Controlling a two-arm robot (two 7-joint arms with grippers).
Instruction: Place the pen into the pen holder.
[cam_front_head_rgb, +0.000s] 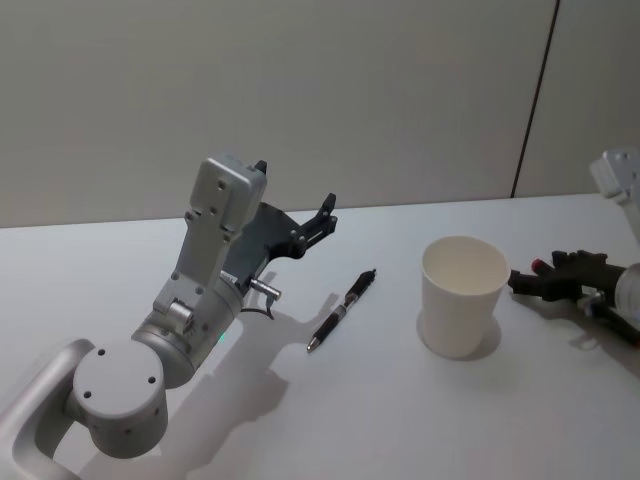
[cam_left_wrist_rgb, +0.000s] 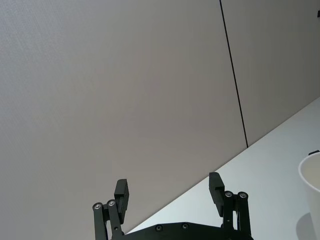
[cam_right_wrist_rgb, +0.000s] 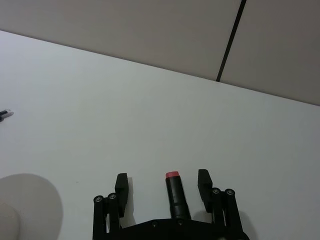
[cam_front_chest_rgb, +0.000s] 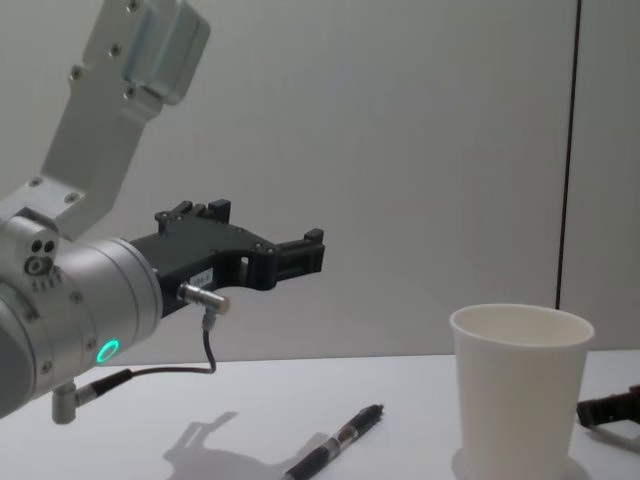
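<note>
pen (cam_front_head_rgb: 342, 311): flat on the table (cam_front_head_rgb: 400, 420), between the left gripper and the cup, clear of both, tip toward the robot
pen holder (cam_front_head_rgb: 462, 300): plain white paper cup, upright, right of the pen; bare white inner wall showing
left gripper (cam_left_wrist_rgb: 169, 181): raised above the table left of the pen, fingers apart, wall visible between them
right gripper (cam_right_wrist_rgb: 162, 177): low on the table just right of the cup, fingers spread; black red-capped cylinder (cam_right_wrist_rgb: 174, 192) between them, touching neither
label: small white sticker (cam_front_chest_rgb: 205, 277) on the left gripper body, text unreadable
</note>
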